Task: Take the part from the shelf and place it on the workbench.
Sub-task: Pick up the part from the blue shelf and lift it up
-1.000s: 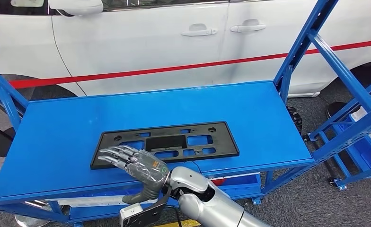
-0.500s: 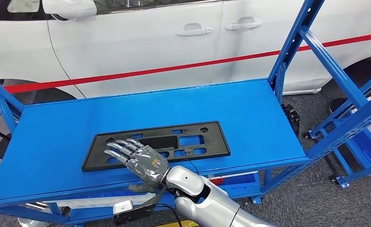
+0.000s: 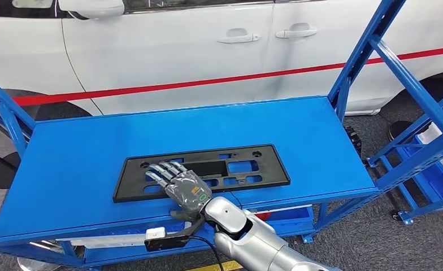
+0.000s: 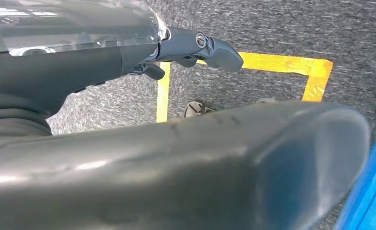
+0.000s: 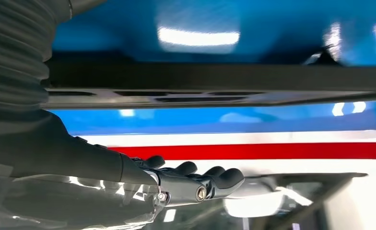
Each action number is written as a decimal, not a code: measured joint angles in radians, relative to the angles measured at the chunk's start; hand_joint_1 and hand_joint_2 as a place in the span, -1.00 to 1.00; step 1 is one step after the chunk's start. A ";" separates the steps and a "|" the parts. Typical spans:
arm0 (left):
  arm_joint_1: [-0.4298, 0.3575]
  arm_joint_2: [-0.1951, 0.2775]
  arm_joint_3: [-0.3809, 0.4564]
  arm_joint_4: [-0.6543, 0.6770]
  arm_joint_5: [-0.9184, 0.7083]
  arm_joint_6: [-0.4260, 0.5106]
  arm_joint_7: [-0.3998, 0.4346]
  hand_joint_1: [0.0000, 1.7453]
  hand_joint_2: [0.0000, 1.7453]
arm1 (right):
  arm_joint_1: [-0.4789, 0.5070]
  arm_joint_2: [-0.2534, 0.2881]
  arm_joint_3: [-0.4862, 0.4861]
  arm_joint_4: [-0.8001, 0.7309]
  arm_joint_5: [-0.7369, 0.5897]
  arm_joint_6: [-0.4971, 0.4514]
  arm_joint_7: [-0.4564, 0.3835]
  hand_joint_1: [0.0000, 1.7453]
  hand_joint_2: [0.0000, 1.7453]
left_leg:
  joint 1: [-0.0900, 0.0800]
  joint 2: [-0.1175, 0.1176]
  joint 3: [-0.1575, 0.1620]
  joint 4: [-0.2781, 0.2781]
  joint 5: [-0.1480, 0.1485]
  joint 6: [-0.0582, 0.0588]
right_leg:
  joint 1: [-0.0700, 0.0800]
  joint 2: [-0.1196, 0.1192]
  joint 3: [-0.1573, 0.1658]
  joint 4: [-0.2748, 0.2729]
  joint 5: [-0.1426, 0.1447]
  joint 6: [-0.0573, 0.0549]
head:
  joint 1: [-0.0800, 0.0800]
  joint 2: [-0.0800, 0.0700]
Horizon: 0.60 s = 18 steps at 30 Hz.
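A flat black part [image 3: 253,169] with several cut-outs lies lengthwise on the blue shelf [image 3: 208,121], near its front edge. My right hand [image 3: 182,186] reaches over the left half of the part, fingers straight and spread just above it and thumb down at the shelf's front edge. It holds nothing. The right wrist view shows the part [image 5: 215,76] edge-on, with my right hand's fingers [image 5: 195,184] extended and apart from it. My left hand [image 4: 176,143] hangs over the grey floor with nothing in it and its fingers loosely extended.
A white car [image 3: 179,45] with a red stripe stands right behind the shelf. Blue slanted uprights [image 3: 366,51] rise at the shelf's right end, and another blue rack [image 3: 428,169] stands further right. Yellow tape [image 4: 272,64] marks the floor.
My right hand has slid from the part's left end towards its middle, with the fingers further over it. The head camera swayed right, then back.
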 joint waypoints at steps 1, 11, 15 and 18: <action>0.000 0.000 0.001 0.000 -0.002 0.000 0.000 -1.00 -1.00 | -0.001 0.000 -0.009 0.018 0.004 -0.012 0.003 -1.00 1.00 | -0.002 0.000 -0.001 0.000 0.000 0.001 | 0.000 0.000 -0.024 0.049 -0.014 0.000 | 0.000 0.000; -0.002 0.002 0.008 0.000 -0.021 0.000 -0.003 -1.00 -1.00 | -0.037 0.016 -0.115 0.104 0.035 -0.052 0.032 -1.00 1.00 | -0.009 0.001 -0.001 0.001 -0.004 -0.026 | 0.017 -0.004 0.102 -0.224 0.119 -0.044 | -0.001 0.000; -0.002 0.005 0.014 0.000 -0.027 -0.001 -0.003 -1.00 -1.00 | -0.050 0.020 -0.135 0.119 0.092 -0.056 0.064 -0.27 1.00 | -0.005 0.002 -0.081 0.183 -0.106 -0.042 | 0.010 -0.006 0.109 -0.236 0.125 -0.054 | -0.003 0.000; -0.001 0.007 0.019 0.000 -0.033 -0.001 -0.004 -1.00 -1.00 | -0.050 0.019 -0.145 0.142 0.171 -0.068 0.118 0.84 1.00 | 0.001 0.002 -0.115 0.250 -0.106 -0.052 | 0.009 -0.005 0.109 -0.233 0.123 -0.054 | -0.003 0.000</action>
